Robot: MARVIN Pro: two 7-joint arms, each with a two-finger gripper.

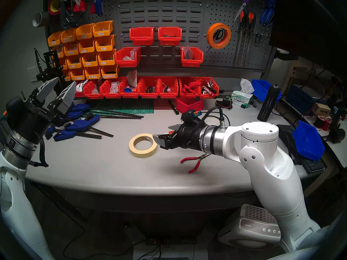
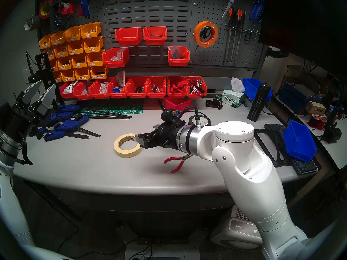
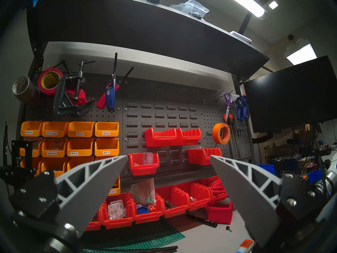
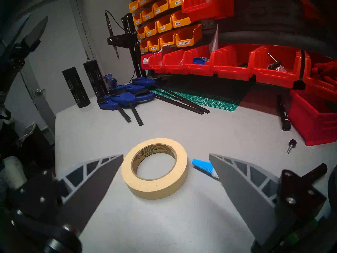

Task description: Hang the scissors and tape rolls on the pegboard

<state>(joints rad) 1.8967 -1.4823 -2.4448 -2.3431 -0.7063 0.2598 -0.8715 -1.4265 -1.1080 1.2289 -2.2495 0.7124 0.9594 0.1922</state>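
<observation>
A cream masking-tape roll (image 1: 143, 145) (image 2: 128, 145) (image 4: 154, 167) lies flat on the grey table. My right gripper (image 1: 162, 131) (image 2: 145, 131) (image 4: 166, 155) is open, low over the table at the roll's right side; its fingertips flank the roll's near edge without holding it. The orange tape roll (image 1: 218, 36) (image 2: 206, 34) (image 3: 221, 133) hangs on a hook of the right pegboard (image 1: 221, 10) (image 2: 206, 12) (image 3: 209, 115). The scissors (image 1: 220, 33) (image 2: 204, 33), black-handled, show through its hole. My left gripper (image 1: 65, 81) (image 2: 47, 82) (image 3: 168, 155) is open and empty, raised at the far left, facing the wall.
Red pliers (image 1: 195, 161) lie under my right forearm. Blue clamps (image 1: 78, 122) are piled at the left. Red bins (image 1: 150, 87) line the table's back. A blue-capped tube (image 4: 204, 166) lies by the right finger. Another tape roll (image 1: 212, 120) sits behind the wrist, and purple scissors (image 1: 244, 4) hang higher up.
</observation>
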